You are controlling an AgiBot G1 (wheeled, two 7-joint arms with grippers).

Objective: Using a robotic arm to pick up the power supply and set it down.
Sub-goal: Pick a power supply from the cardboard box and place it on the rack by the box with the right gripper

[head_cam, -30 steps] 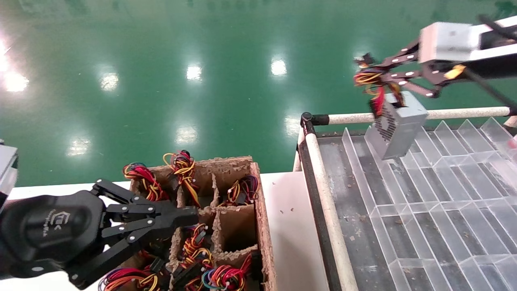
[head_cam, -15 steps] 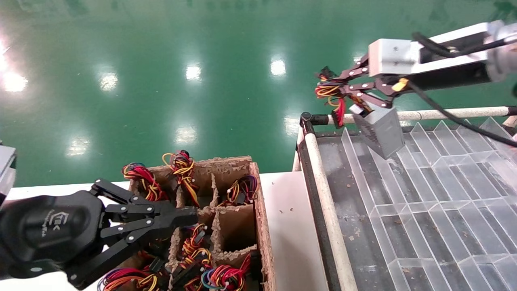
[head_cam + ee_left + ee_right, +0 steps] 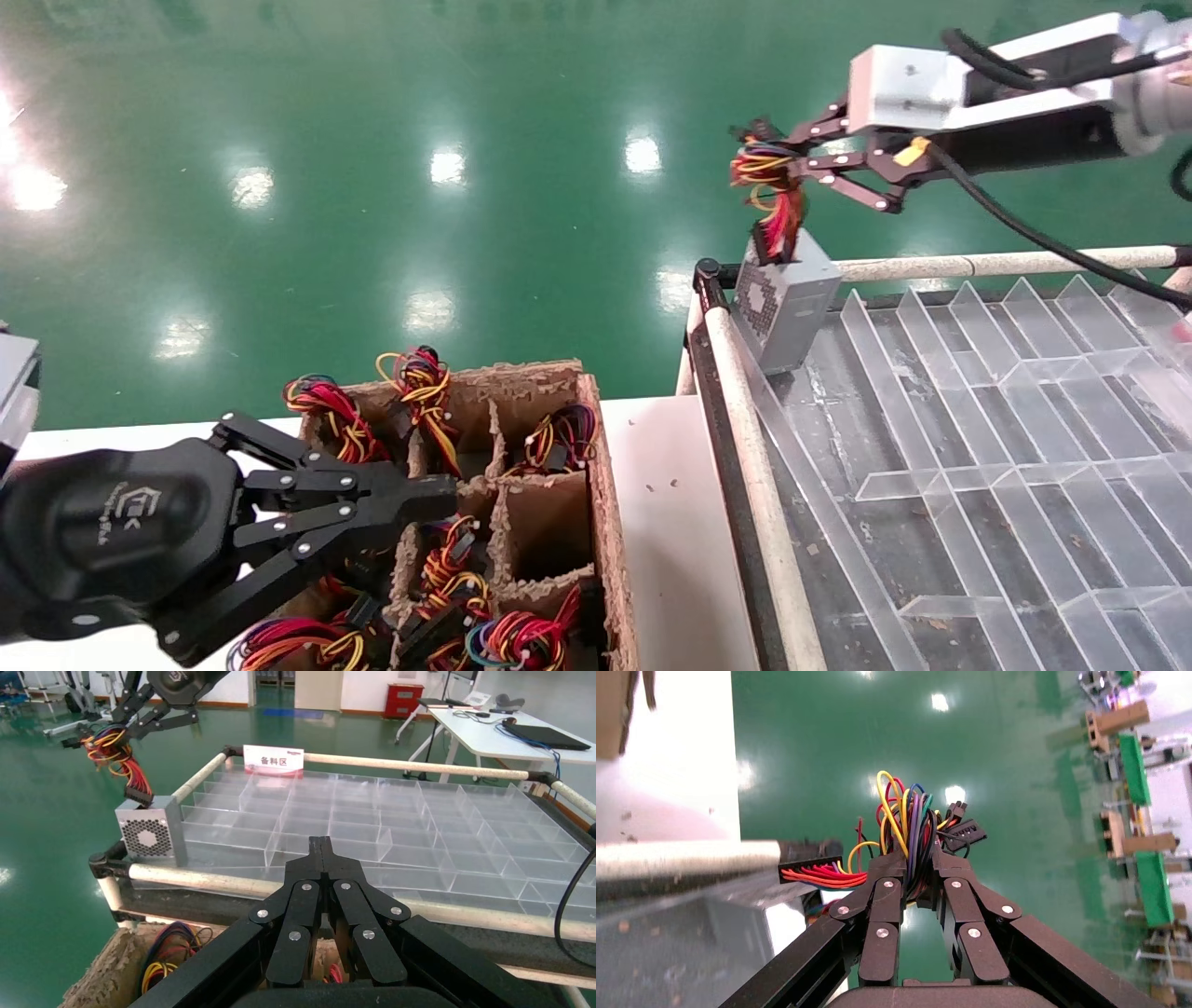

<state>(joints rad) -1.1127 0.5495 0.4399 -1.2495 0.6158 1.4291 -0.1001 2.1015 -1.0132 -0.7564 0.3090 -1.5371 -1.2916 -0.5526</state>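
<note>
While its wire bundle (image 3: 768,182) is being pinched between the right gripper's (image 3: 776,160) fingers, the power supply (image 3: 784,300) is hanging at the far-left corner of the clear divided tray (image 3: 978,419), just beside the white rail (image 3: 745,438) (whether its base is touching the tray floor cannot be told). The left gripper (image 3: 438,494), fingers pressed together, is hovering over the cardboard crate (image 3: 610,522) of wired units.

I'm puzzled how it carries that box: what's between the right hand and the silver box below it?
Only the box's own wire bundle. The head view shows the right hand clamped on those wires, with the power supply below them at the tray's corner.
</note>
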